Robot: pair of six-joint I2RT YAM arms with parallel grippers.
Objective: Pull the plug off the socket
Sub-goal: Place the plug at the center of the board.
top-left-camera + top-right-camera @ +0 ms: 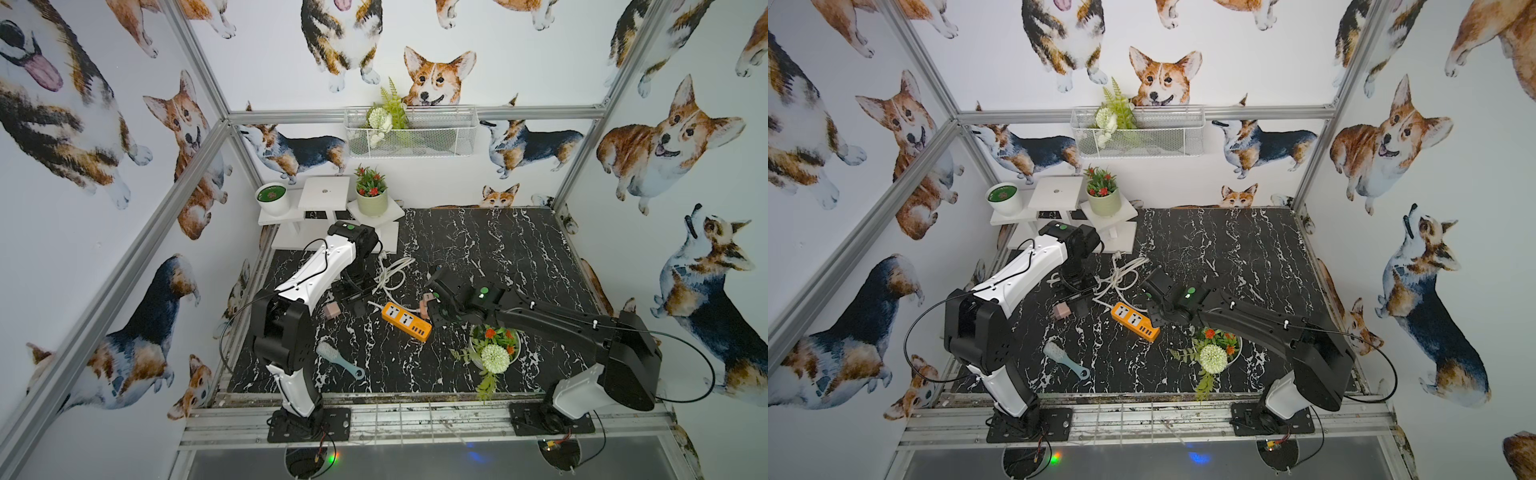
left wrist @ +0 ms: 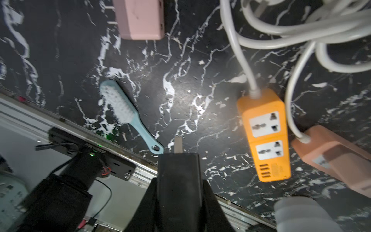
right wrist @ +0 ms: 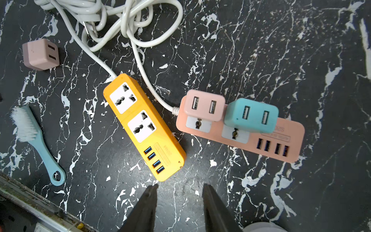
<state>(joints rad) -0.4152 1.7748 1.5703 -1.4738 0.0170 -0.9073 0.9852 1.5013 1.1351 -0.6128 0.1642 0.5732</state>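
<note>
We are seeing the left gripper (image 2: 178, 186) clamping a black plug (image 2: 178, 170) between its fingers, one bare metal prong sticking out, clear of every socket. Taking twelve o'clock as the back wall in the top views, the orange power strip (image 1: 406, 322) is lying at about three o'clock from the plug, near but apart. Both of its sockets are showing empty in the wrist views.

The right gripper (image 3: 180, 188) is hanging with its jaws parted and nothing between them, over the marble tabletop (image 3: 261, 50).

At two o'clock from the orange power strip, just beside it, the pink power strip (image 3: 297, 132) is carrying a pink adapter (image 3: 204, 105) and a teal adapter (image 3: 251, 115), both plugged in. A loose pink cube charger (image 1: 332, 309) is sitting at nine o'clock and a blue brush (image 1: 338, 359) at seven. White cables (image 1: 390, 274) are lying tangled at eleven, and a flower arrangement (image 1: 494, 357) is standing at four.
</note>
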